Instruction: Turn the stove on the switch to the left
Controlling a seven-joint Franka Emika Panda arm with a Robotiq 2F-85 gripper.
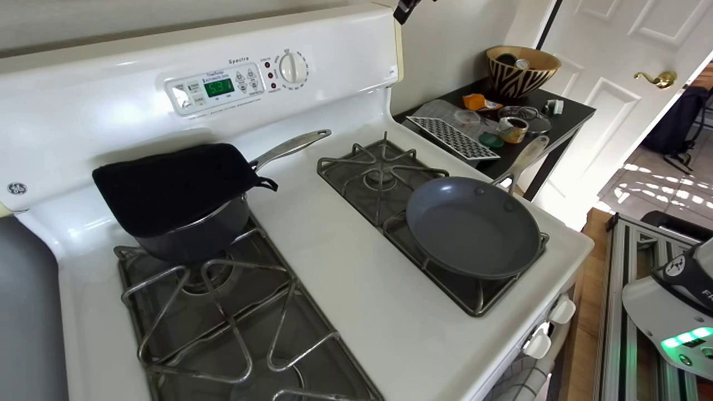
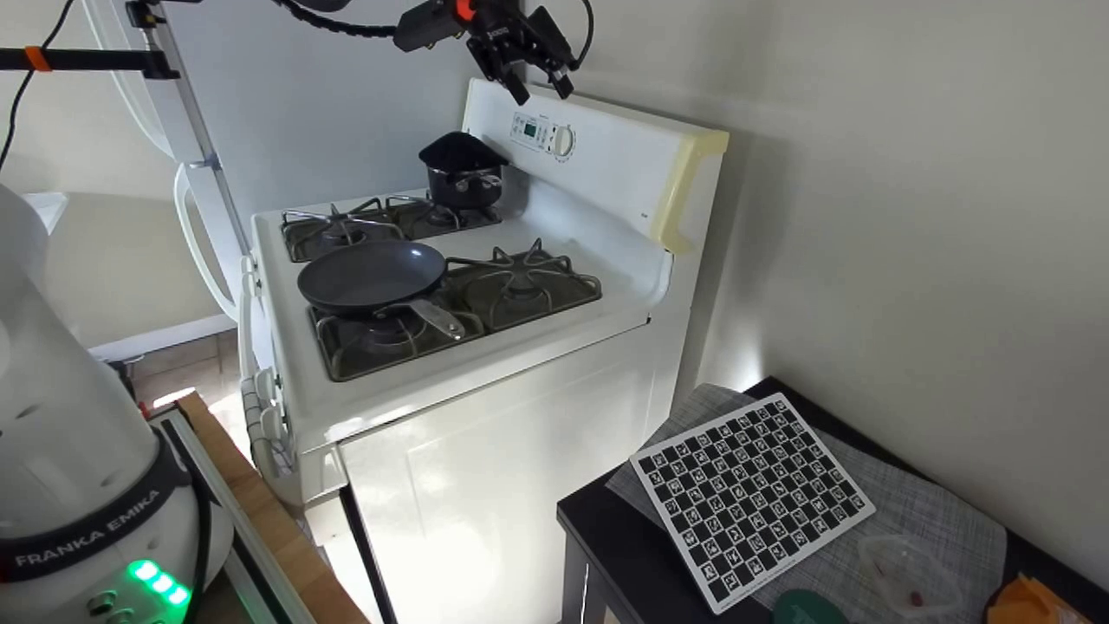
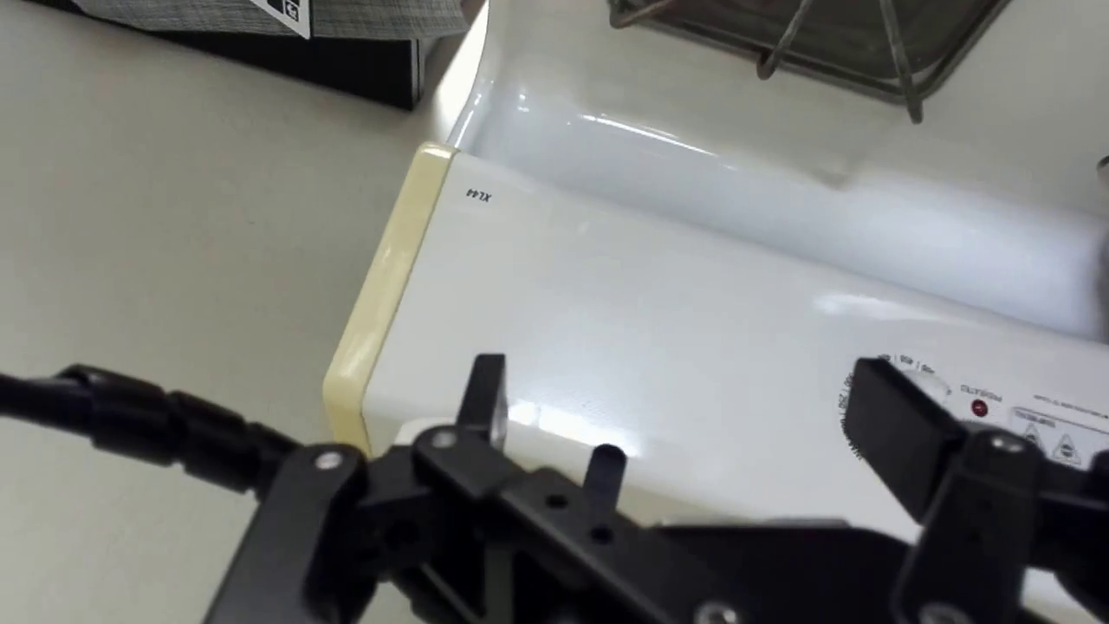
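Note:
The stove (image 1: 334,267) is a wide white gas range with black grates; it also shows in an exterior view (image 2: 624,173) and the wrist view (image 3: 641,286). Its back panel has a green display (image 1: 219,87) and a round white knob (image 1: 292,68). In the wrist view the knob (image 3: 929,386) is partly hidden behind a finger. White front knobs (image 1: 561,309) (image 2: 273,425) sit on the stove's front edge. My gripper (image 2: 541,91) is above the back panel's top edge. In the wrist view its fingers (image 3: 684,390) are wide apart with nothing between them.
A dark pot (image 1: 195,234) under a black cloth (image 1: 172,184) stands on a back burner. A grey frying pan (image 1: 473,228) stands on a front burner, handle outward. A dark side table (image 2: 606,529) bears a checkered board (image 2: 754,494). The wall is close behind the stove.

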